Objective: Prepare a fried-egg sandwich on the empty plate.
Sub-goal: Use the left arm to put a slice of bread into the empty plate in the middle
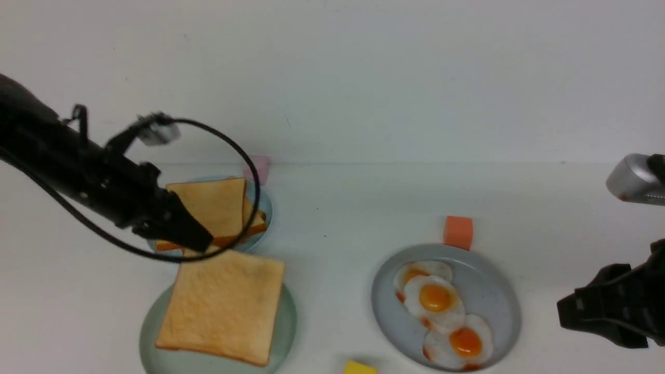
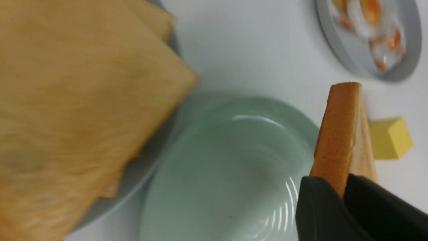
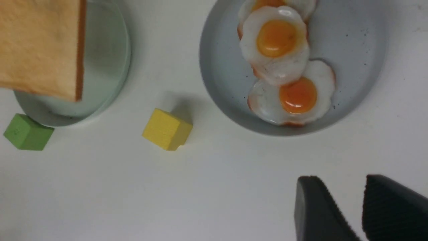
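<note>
My left gripper (image 1: pixel 200 244) is shut on one edge of a golden toast slice (image 1: pixel 223 306). It holds the slice above the pale mint-green plate (image 1: pixel 288 317) at the front left. In the left wrist view the gripper (image 2: pixel 344 187) pinches the slice (image 2: pixel 344 134) over the bare plate (image 2: pixel 227 160). Three fried eggs (image 1: pixel 435 297) lie on a grey-blue plate (image 1: pixel 493 291) at the front right. My right gripper (image 1: pixel 563 311) is open and empty at the right edge, apart from the eggs (image 3: pixel 276 36); its jaws (image 3: pixel 341 187) stand spread. No fried-egg sandwich is in view.
A pile of plain toast (image 1: pixel 218 205) sits on a light-blue plate (image 1: pixel 265 202) behind the mint plate. An orange cube (image 1: pixel 458 232), a pink cube (image 1: pixel 260 167), a yellow cube (image 3: pixel 167 129) and a green cube (image 3: pixel 28 132) stand on the white table.
</note>
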Controlling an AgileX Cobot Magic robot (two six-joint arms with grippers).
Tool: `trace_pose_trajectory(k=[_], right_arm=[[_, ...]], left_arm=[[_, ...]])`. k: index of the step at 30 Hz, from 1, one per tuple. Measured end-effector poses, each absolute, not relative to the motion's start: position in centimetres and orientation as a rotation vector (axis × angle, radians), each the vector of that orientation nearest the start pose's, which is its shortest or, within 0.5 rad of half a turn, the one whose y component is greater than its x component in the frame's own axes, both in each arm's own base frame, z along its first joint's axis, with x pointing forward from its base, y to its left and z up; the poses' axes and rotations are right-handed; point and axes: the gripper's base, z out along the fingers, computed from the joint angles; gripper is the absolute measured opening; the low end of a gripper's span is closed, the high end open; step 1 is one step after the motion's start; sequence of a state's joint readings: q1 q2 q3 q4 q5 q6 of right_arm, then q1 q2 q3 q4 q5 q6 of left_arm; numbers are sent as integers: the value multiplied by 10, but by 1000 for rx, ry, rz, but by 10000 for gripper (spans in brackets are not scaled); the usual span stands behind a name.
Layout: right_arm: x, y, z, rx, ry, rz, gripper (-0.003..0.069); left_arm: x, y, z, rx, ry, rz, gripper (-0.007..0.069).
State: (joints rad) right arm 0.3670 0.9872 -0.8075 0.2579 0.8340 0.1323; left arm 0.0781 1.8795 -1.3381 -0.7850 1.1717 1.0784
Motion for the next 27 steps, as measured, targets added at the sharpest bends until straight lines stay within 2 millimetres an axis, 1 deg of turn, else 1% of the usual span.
trace_pose_trajectory(k=[2,6,8,15,18,23,25,26,27], right_arm=[[165,82,308,-160,2527,513,241],[165,82,308,-161,2527,512,241],[165,82,308,-161,2527,512,241],[165,82,308,-162,2527,511,241],[165,82,308,-162,2527,511,241],[165,82,308,-161,2527,512,244],[165,82,308,-155,2528,512,251],[165,82,308,-153,2528,510,257],[166,82,308,-154,2530,505,267]], left_arm=[[365,-32,214,878,2543,-822,92],[368,-29,209,837,2552,-747,92],[369,-29,208,804,2558,-731,92],[370,-27,205,790,2580,-717,92],[369,-27,205,771,2594,-717,145],[372,-25,205,728,2594,-674,346],[372,-24,210,728,2583,-650,430],[371,-24,214,730,2573,-641,453],[369,-24,221,734,2556,-628,493]])
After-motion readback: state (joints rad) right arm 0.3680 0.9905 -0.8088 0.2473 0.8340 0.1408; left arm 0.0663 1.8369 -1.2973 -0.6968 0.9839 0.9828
